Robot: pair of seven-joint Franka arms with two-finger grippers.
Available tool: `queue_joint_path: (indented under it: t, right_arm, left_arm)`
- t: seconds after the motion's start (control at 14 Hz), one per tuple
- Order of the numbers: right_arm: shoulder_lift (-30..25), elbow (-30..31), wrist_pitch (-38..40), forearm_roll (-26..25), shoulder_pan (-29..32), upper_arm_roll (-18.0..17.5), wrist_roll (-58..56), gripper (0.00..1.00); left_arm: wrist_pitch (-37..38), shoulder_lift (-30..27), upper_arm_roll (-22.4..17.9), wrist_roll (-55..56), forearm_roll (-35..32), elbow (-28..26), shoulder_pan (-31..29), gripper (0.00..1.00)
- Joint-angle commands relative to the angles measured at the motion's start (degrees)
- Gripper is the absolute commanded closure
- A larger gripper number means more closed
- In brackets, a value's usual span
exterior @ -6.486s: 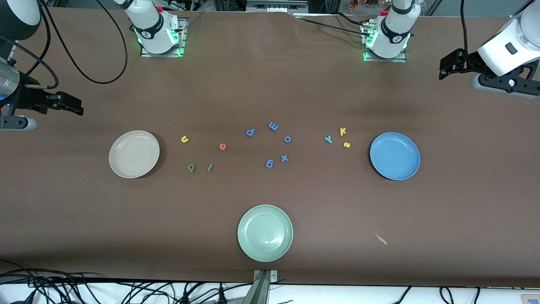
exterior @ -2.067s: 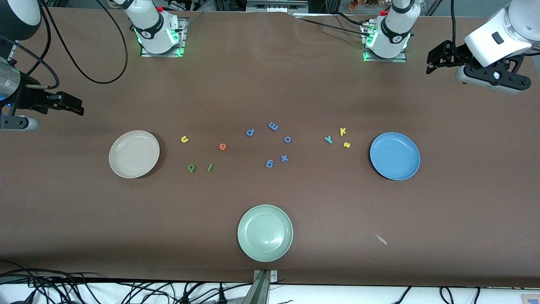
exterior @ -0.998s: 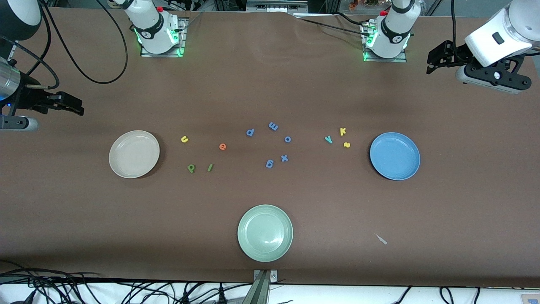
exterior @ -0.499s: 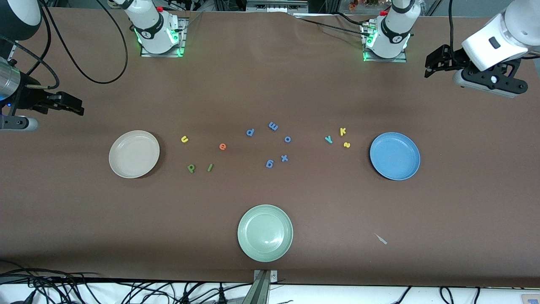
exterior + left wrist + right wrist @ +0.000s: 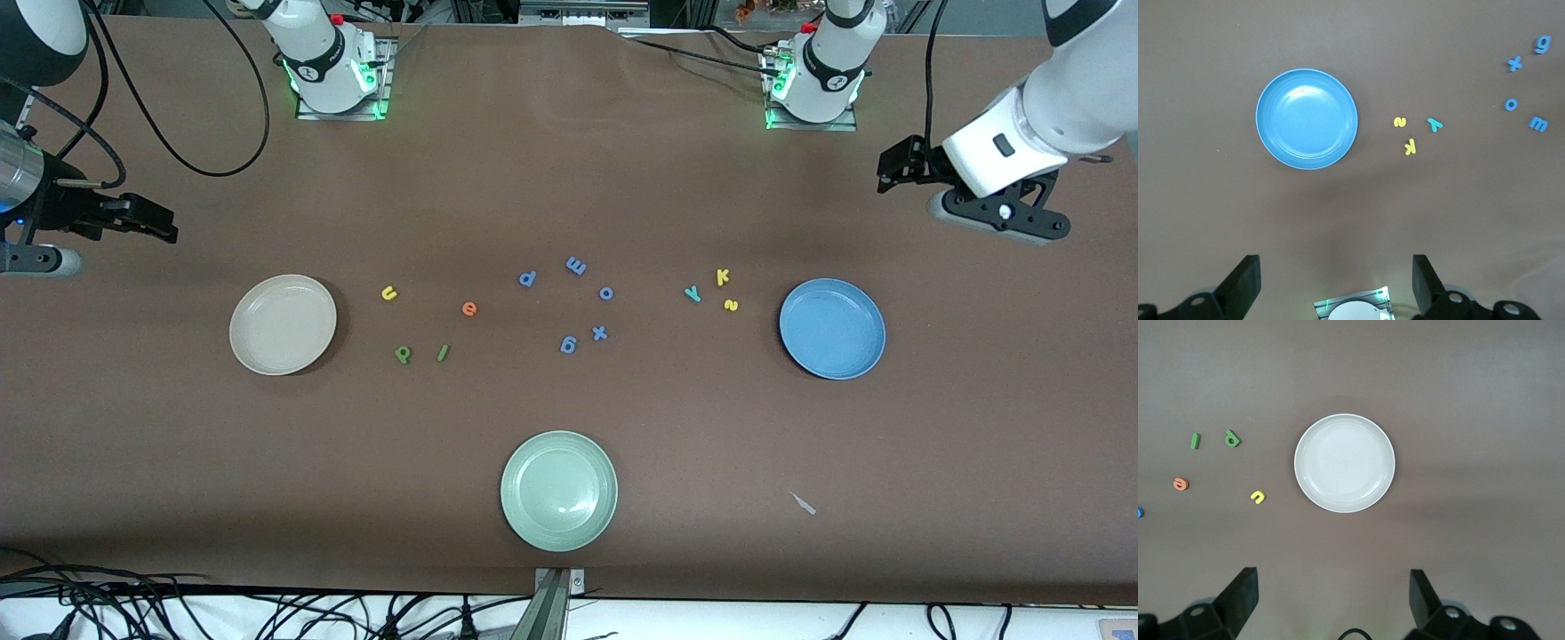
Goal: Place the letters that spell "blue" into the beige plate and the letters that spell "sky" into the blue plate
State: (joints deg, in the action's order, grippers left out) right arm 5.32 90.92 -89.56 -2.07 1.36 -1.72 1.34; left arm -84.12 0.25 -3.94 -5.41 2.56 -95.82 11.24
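Note:
The beige plate lies empty toward the right arm's end. Beside it on the table are the yellow u, orange e, dark green b and light green l. The blue plate lies empty toward the left arm's end, with the teal y, yellow k and yellow s beside it. My left gripper hangs open over bare table between its base and the blue plate. My right gripper waits open, high above the table's end.
Several periwinkle-blue letters lie scattered at the table's middle. A pale green plate sits near the front edge. A small pale scrap lies nearer the camera than the blue plate. Cables trail near the right arm's base.
My left arm has swung down and inward, bringing its open gripper closer to the blue plate. The right arm, plates and letters have not moved.

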Motion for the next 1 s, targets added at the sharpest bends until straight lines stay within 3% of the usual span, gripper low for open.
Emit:
queue_joint_path:
  t: [0.0,0.36,0.64,0.93]
  right_arm:
    - [0.0,0.4,0.4,0.8,0.0,-0.4,-0.6,0.00]
    - [2.9,0.4,-0.1,-0.3,0.0,-0.3,0.2,0.00]
    - [5.3,0.4,-1.8,-0.7,0.3,-0.1,0.3,0.00]
    - [9.3,0.4,-3.9,-1.4,-1.3,-0.4,15.1,0.00]
  left_arm:
    - [-0.3,2.4,-1.2,-0.7,-0.7,-0.1,0.7,0.00]
    - [-1.7,4.8,-1.0,-0.7,0.9,-1.0,2.6,0.00]
    - [-15.4,4.9,-0.8,-0.4,3.5,-10.3,4.7,0.00]
    - [-28.2,6.3,-0.8,0.4,5.0,-17.3,9.0,0.00]
